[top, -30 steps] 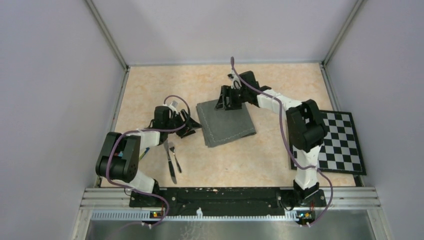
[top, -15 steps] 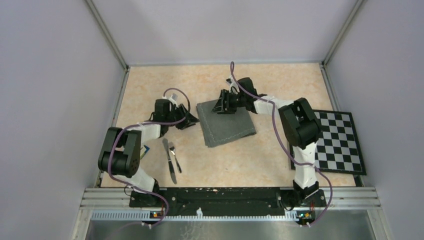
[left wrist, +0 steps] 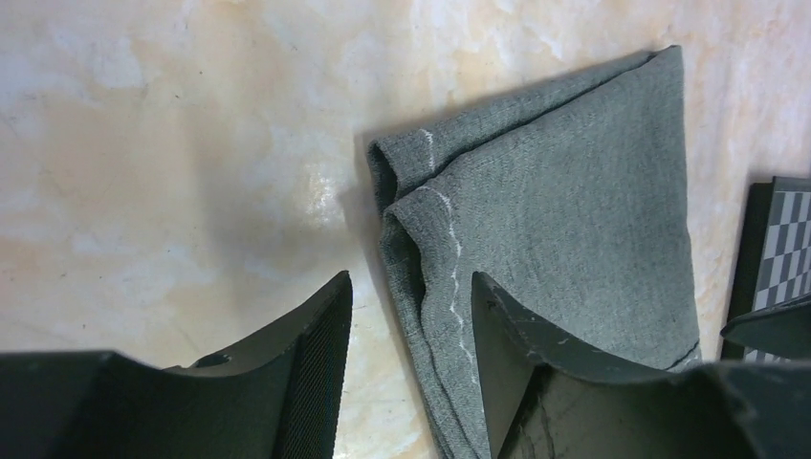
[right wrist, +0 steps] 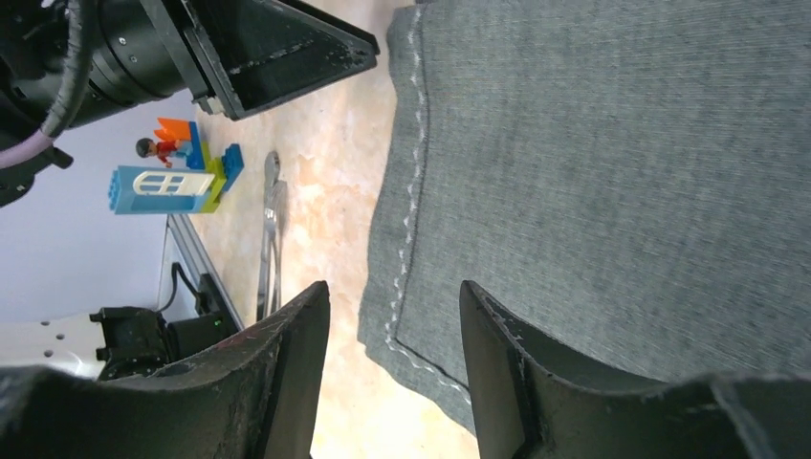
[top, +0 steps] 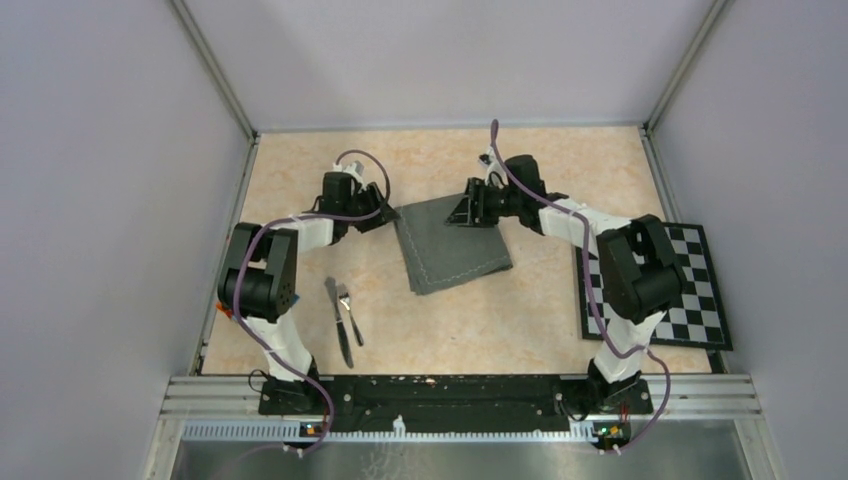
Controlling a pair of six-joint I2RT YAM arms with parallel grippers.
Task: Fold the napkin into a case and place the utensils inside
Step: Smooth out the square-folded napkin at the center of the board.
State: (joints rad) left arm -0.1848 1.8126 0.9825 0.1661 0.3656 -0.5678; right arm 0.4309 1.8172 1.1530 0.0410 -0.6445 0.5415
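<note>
Two grippers have their fingers spread. The left gripper (top: 385, 216) straddles the far left corner of the folded grey napkin (top: 455, 250), and the right gripper hovers over its far middle part. The knife (top: 339, 322) and fork (top: 350, 313) lie side by side, well apart from it, at the near left.

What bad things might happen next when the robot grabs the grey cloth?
1. The edge of the napkin shows two layers between the open jaws of the left gripper; it might pinch only one, and the fold would slip apart.
2. The right gripper is open over the napkin; if both pull unevenly, the cloth may bunch or twist.
3. The knife and fork lie close by; a dragged cloth might knock them.
</note>
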